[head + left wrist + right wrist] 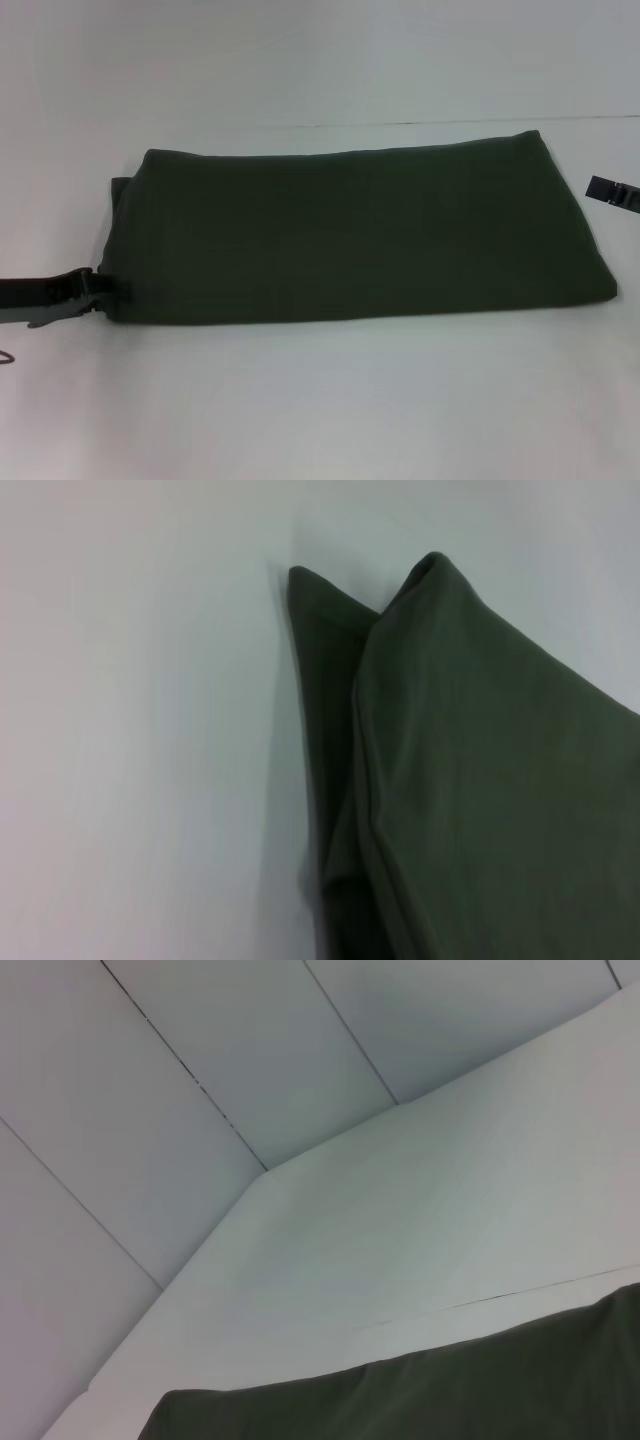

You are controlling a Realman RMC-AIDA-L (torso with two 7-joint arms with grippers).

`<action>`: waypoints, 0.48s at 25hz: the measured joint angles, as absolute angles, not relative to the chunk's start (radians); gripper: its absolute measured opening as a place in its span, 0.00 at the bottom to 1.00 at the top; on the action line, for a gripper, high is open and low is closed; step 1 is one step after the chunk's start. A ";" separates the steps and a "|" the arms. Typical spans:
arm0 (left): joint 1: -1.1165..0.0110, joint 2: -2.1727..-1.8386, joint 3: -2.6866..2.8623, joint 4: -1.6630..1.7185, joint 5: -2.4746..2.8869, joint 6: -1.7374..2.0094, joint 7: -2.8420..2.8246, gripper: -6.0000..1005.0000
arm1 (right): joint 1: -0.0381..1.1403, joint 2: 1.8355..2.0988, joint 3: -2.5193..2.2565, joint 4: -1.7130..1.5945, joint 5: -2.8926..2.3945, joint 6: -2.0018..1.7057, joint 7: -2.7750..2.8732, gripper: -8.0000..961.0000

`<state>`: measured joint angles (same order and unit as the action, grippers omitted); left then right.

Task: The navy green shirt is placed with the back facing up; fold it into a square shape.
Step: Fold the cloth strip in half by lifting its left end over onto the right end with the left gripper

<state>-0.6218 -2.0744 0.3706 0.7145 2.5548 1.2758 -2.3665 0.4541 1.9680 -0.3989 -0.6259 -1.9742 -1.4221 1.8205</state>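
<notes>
The navy green shirt (350, 230) lies flat on the white table, folded into a long dark olive rectangle that runs left to right. A lower layer sticks out a little at its left end (320, 680). My left gripper (92, 290) is low over the table at the shirt's near-left corner, open, with its fingertips right at the cloth edge. Far out on the right, my right gripper (612, 192) shows only in part, beside the shirt's right end and apart from it. In the right wrist view the shirt's far edge (450, 1400) shows.
The white table (320, 400) extends well in front of the shirt and behind it up to a thin seam (420, 124). White wall panels (200, 1080) stand beyond the table's far edge.
</notes>
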 joint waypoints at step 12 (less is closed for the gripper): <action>-0.610 -2.080 0.366 0.729 2.555 1.264 -2.366 0.05 | 0.447 1.969 -0.399 -0.625 -1.974 -1.425 1.815 0.96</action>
<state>-0.6095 -2.0798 0.3656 0.7287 2.5549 1.2639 -2.3660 0.4467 1.9693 -0.3988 -0.6245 -1.9742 -1.4249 1.8150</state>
